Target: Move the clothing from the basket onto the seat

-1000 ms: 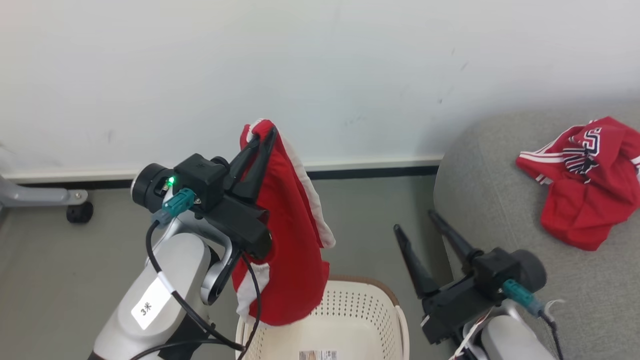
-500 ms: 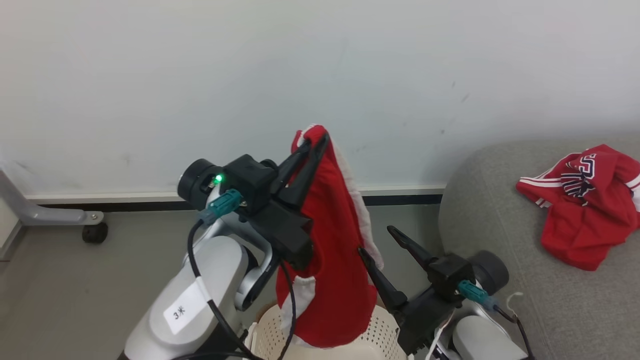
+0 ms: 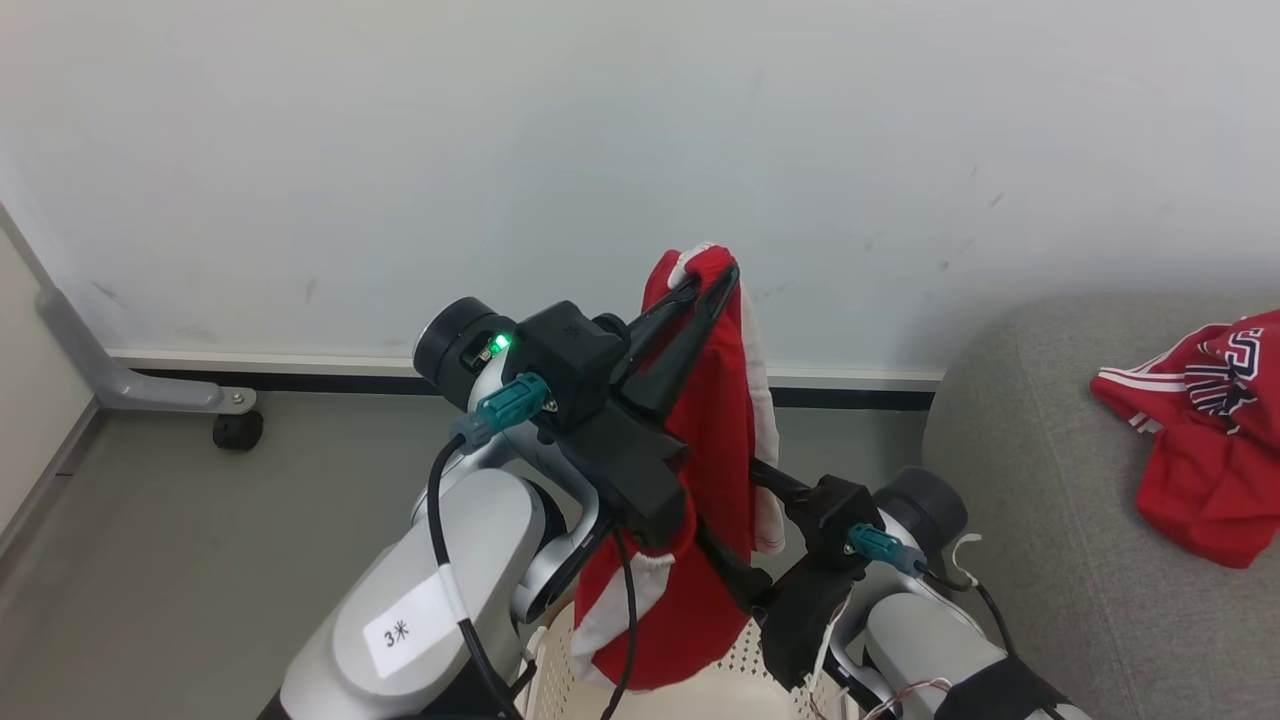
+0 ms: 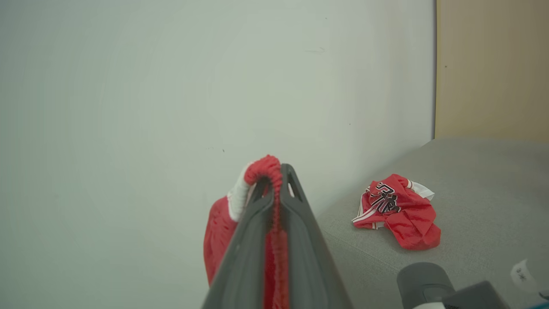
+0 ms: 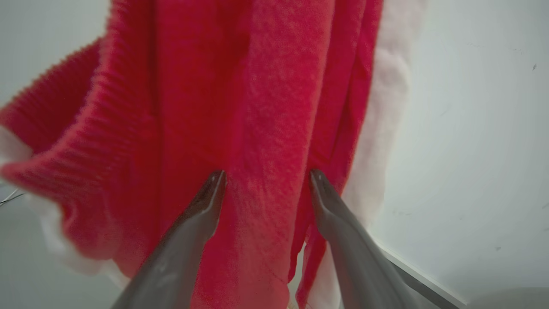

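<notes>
The left tool (image 3: 712, 278) was clamped on the top edge of the plain red garment (image 3: 722, 420), which hung straight down over the basket (image 3: 553, 655). The right tool (image 3: 745, 520) stood with fingers spread, reaching into the lower half of the hanging cloth, its tips hidden. The lettered jersey (image 3: 1205, 440) lay crumpled on the grey seat (image 3: 1020, 470), well apart from the basket.

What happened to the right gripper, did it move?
Yes. The right gripper moved left, away from the grey sofa, and its open fingers now straddle the hanging red garment.
</notes>
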Robot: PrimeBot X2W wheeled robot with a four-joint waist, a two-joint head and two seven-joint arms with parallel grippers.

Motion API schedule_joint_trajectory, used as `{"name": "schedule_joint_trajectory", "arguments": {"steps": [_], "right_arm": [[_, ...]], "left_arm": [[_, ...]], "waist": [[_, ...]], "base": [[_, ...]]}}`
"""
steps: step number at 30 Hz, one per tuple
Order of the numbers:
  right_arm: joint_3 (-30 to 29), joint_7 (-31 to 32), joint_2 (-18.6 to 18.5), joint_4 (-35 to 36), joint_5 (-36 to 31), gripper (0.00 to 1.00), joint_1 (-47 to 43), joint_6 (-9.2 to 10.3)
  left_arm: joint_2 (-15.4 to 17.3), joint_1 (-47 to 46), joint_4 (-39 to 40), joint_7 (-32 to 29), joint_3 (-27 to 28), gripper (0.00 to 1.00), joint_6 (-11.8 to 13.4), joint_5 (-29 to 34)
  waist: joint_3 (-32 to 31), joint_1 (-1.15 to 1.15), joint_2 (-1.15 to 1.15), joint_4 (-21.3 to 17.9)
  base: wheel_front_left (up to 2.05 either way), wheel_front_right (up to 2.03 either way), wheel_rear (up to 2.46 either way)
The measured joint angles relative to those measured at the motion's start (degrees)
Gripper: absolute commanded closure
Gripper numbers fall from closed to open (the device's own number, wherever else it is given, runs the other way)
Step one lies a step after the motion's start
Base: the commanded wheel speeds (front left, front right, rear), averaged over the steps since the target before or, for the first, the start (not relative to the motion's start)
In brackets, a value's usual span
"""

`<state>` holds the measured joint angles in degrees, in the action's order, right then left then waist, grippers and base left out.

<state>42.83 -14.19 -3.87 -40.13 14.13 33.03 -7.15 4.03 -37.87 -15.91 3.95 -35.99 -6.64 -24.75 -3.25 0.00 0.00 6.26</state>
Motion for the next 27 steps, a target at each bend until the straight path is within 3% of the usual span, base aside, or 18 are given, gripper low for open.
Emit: {"name": "schedule_joint_trajectory", "arguments": {"steps": [2, 3, 4, 9, 16, 17, 18, 19, 20, 21, 22, 27], "right_arm": [[1.1, 0.0, 0.1, -1.1, 0.9, 0.0, 1.0, 0.0], [1.6, 0.0, 0.1, -1.5, 1.3, 0.16, 1.3, 0.0], [2.0, 0.0, 0.2, -2.0, 1.7, 0.46, 1.6, 0.0], [4.3, 0.0, 0.2, -3.7, 4.2, 1.0, 2.0, 0.0], [5.3, -0.1, 0.2, -4.2, 8.2, 1.0, 4.0, 0.0], [5.3, -0.1, 0.2, -4.2, 8.6, 1.0, 4.0, 0.0], [5.2, -0.1, 0.2, -4.1, 9.0, 1.0, 4.0, 0.0], [4.9, -0.1, 0.2, -4.0, 9.5, 1.0, 4.0, 0.0], [4.6, -0.1, 0.2, -3.9, 10.1, 1.0, 4.1, 0.0], [4.2, -0.1, 0.2, -3.8, 10.8, 1.0, 4.2, 0.0], [3.8, -0.1, 0.0, -3.7, 11.2, 1.0, 4.3, 0.0], [2.1, -0.1, -2.7, -2.5, 12.2, 1.0, 5.5, 0.0]], "left_arm": [[0.0, -0.2, 0.5, -0.4, 0.0, 1.0, 0.0, -0.2], [0.0, -0.2, 0.8, -0.4, -0.1, 1.0, 0.0, -0.3], [0.0, -0.3, 1.1, -0.5, -0.1, 1.0, 0.0, -0.3], [0.1, -0.3, 2.5, -0.8, 0.1, 1.0, 0.0, -0.5], [1.6, 1.4, 4.2, -0.9, 2.0, 1.0, 0.7, -1.4], [1.9, 2.0, 4.2, -0.9, 2.3, 0.85, 0.8, -1.7], [2.2, 2.5, 4.2, -0.9, 2.6, 0.85, 1.2, -2.2], [2.5, 3.1, 4.2, -0.8, 3.1, 0.75, 1.5, -2.5], [2.7, 3.6, 4.1, -0.7, 3.6, 0.59, 1.8, -2.8], [3.0, 4.2, 4.1, -0.5, 4.1, 0.16, 2.1, -3.0], [3.3, 4.7, 4.0, -0.3, 4.4, 0.0, 2.2, -3.0], [4.8, 7.7, 3.2, 1.3, 6.4, 0.0, 3.9, -3.0]], "waist": [[0.2, 0.0, 0.0, 0.2], [0.2, 0.0, 0.0, 0.3], [0.3, 0.0, 0.0, 0.3], [0.5, 0.01, 0.0, 0.3], [0.8, 0.01, 0.0, -1.1], [0.8, 0.01, 0.0, -1.4], [0.8, 0.01, 0.0, -1.7], [0.9, 0.01, 0.0, -2.0], [1.0, 0.01, 0.0, -2.3], [1.0, 0.01, 0.0, -2.6], [1.1, 0.01, 0.0, -3.0], [1.4, 0.01, 0.0, -4.9]], "base": [[0.0, 0.0, 0.0], [0.0, 0.0, 0.0], [0.0, 0.0, 0.0], [0.0, 0.0, 0.0], [0.0, 0.0, 0.0], [0.0, 0.0, 0.0], [0.0, 0.0, 0.0], [0.0, 0.0, 0.0], [0.0, 0.0, 0.0], [0.0, 0.0, 0.0], [0.0, 0.0, 0.0], [0.0, 0.0, 0.0]]}}
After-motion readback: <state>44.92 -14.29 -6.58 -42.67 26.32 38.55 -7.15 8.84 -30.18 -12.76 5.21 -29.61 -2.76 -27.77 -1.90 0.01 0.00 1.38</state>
